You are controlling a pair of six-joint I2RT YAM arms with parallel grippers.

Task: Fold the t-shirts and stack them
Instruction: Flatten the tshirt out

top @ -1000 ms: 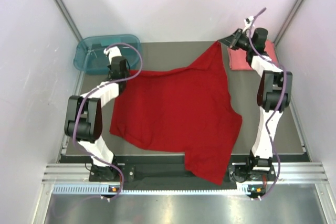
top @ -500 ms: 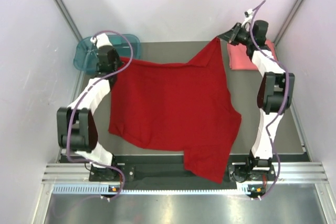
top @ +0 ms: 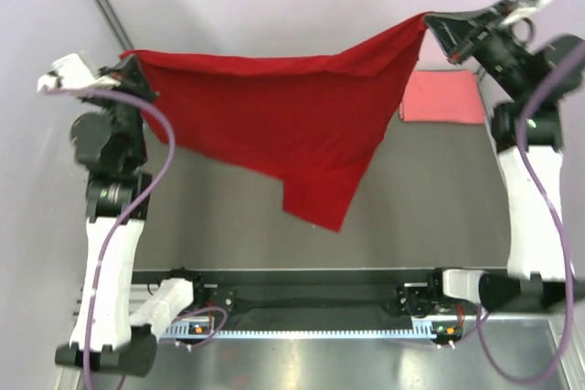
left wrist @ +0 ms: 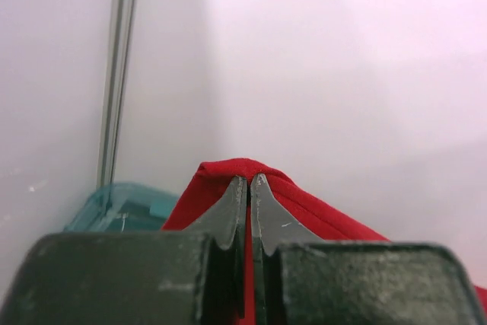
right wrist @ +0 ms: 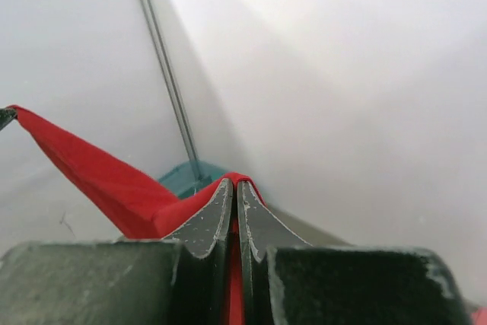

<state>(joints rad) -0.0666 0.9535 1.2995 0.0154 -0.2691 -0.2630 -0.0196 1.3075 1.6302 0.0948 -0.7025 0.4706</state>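
The deep red t-shirt [top: 274, 116] hangs in the air, stretched between both arms above the table. My left gripper [top: 128, 68] is shut on its left corner, the red cloth [left wrist: 228, 180] pinched between the closed fingers. My right gripper [top: 431, 23] is shut on the opposite corner, with red cloth [right wrist: 114, 184] running off to the left. The shirt's lower part droops to a point near mid-table. A coral-pink folded t-shirt [top: 443, 98] lies flat at the back right of the table, below the right arm.
The teal plastic tub [left wrist: 122, 207] shows behind the left fingers and again as a tub edge [right wrist: 183, 176] in the right wrist view; the lifted shirt hides it from above. White enclosure walls stand close on three sides. The grey table [top: 411, 198] spreads below.
Both arms have risen sharply, lifting the red shirt off the table so it hangs spread between them. Earlier it lay flat with both grippers low at its back corners.
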